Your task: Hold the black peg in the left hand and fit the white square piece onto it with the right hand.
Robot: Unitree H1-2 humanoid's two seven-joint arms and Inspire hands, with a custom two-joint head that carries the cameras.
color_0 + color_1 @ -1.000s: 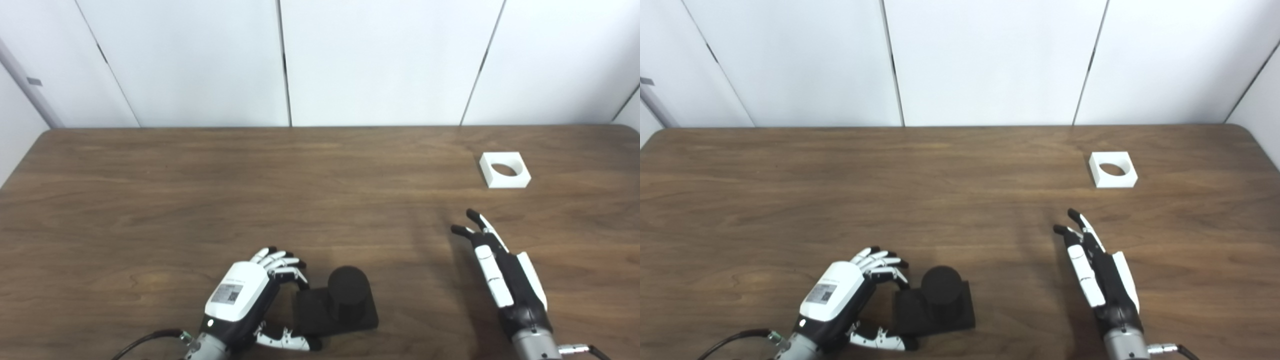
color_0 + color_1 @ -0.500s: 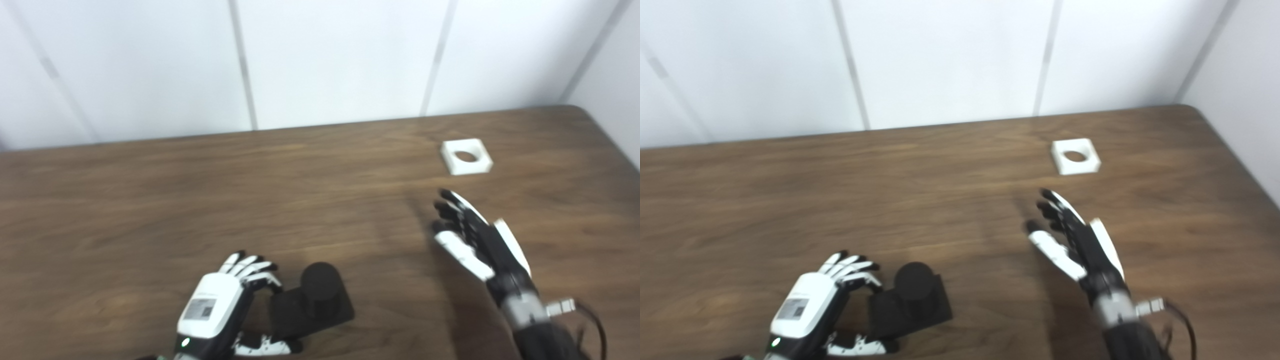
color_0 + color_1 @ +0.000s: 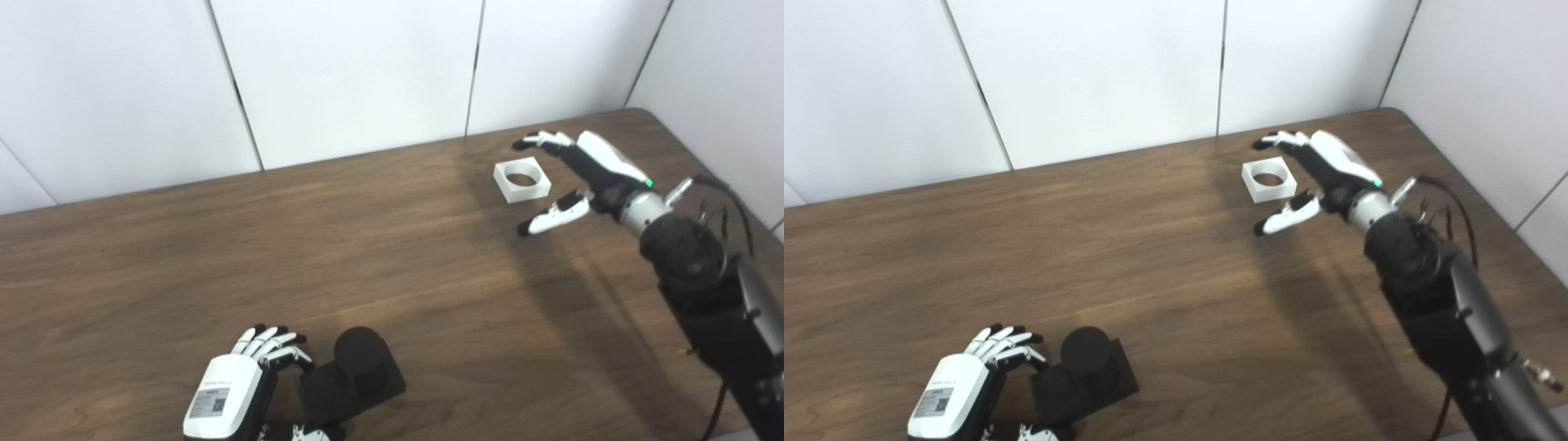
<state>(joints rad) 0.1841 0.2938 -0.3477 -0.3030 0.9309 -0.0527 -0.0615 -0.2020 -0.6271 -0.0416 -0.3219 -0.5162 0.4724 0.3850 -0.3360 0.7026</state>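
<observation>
The black peg, a short cylinder on a square black base, stands on the wooden table near the front edge. My left hand is beside its left side, fingers curled toward the base, thumb below it; a firm hold cannot be seen. The white square piece, with a round hole, lies flat at the far right. My right hand is open just right of it, fingers above its far edge and thumb by its near side, not touching.
White wall panels stand behind the table. The table's right edge and rounded far-right corner are close to the white piece. A cable runs along my right forearm.
The camera has turned right. My right hand has reached forward from mid-table to the white piece and spread open around it. The left hand stays by the black base.
</observation>
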